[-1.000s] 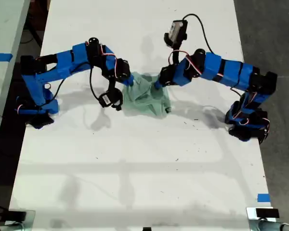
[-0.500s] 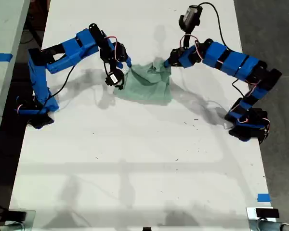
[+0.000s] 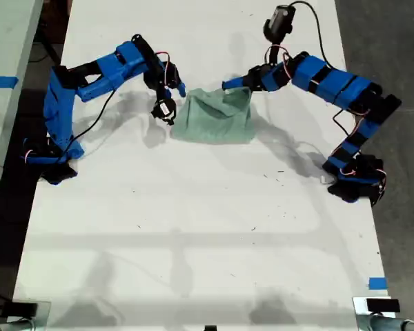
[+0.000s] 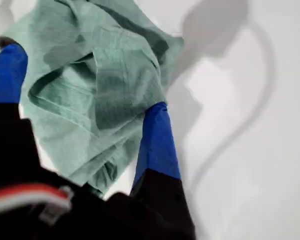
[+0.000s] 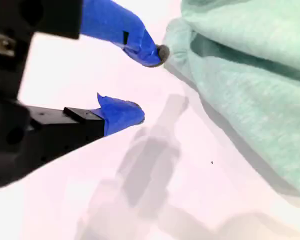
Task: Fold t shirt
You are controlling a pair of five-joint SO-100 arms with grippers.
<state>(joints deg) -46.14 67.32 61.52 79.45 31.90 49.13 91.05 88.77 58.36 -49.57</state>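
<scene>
Partly open, my first gripper (image 4: pixel 85 110) straddles bunched, wrinkled mint t shirt (image 3: pixel 216 116); my second gripper (image 5: pixel 140 82), parted and empty, touches its edge.

t shirt (image 5: pixel 250 75): cut by second wrist view's edge | my first tool (image 4: pixel 85 85): one finger's tip blurred at frame edge

Mint-green t shirt (image 3: pixel 215 117), wrinkled; bunched on the table
</scene>
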